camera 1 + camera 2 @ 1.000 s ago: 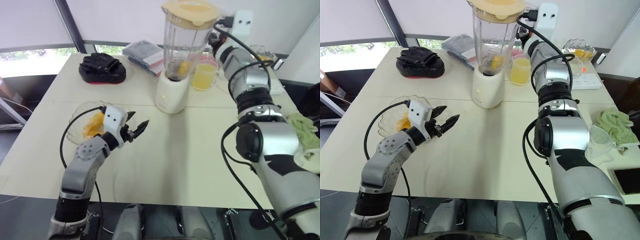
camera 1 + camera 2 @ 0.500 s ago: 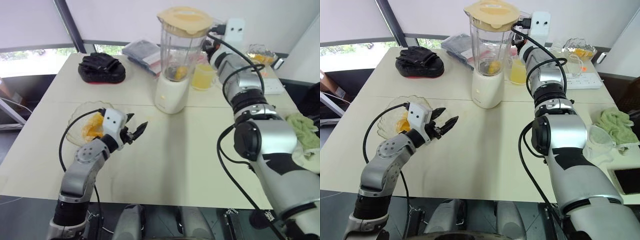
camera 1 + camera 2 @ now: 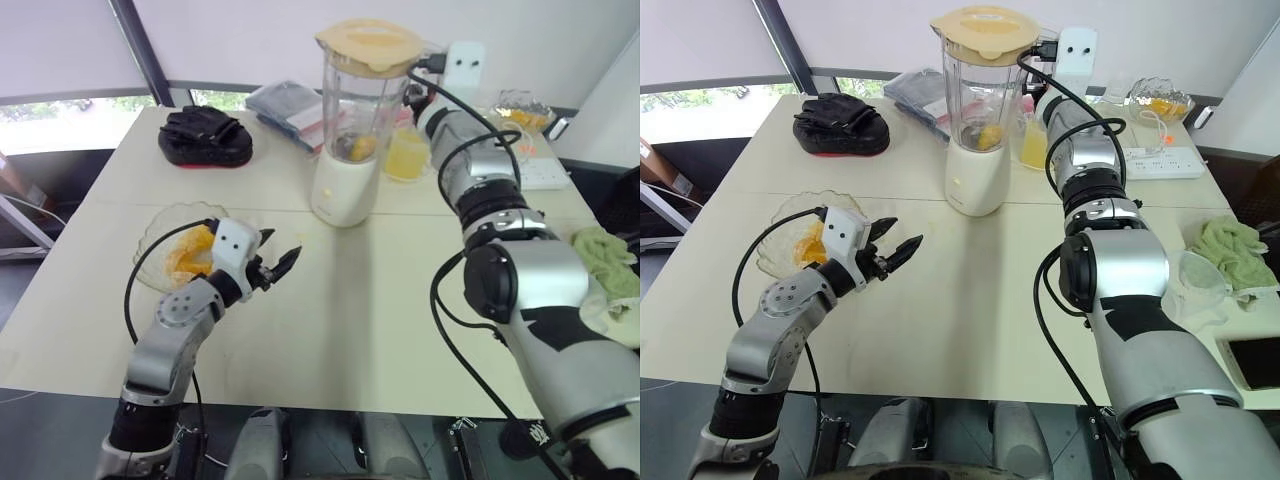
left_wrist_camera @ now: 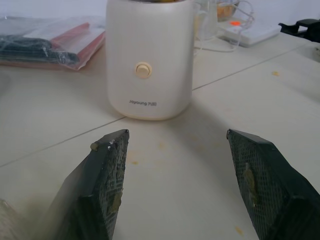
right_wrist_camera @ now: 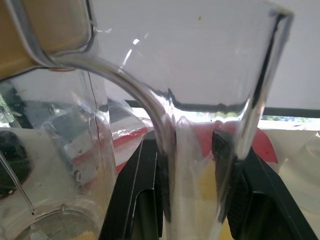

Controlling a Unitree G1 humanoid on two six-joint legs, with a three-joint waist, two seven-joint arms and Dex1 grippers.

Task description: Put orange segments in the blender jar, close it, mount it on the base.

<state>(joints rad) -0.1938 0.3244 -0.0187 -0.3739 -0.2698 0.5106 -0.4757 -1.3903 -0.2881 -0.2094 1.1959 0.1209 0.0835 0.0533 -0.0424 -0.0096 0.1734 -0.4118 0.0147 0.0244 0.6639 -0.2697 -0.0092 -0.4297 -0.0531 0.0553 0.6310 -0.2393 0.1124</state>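
Jar [image 3: 983, 95] stands upright on base [image 3: 975, 178] near the desk's [image 3: 980, 300] far edge, lid [image 3: 988, 20] seated. Orange segments [image 3: 986, 135] lie at its bottom. Right end effector [image 5: 186, 135] is clamped on the jar's handle [image 5: 165, 115]. Left end effector [image 3: 900, 237] hovers, fingers apart, toward the left edge, just beside a glass bowl [image 3: 780, 215] holding more orange pieces. A cup [image 3: 1037, 145] of juice stands behind the jar.

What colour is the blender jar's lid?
Pale yellow; the lid on the blender jar shows best in the right eye view.
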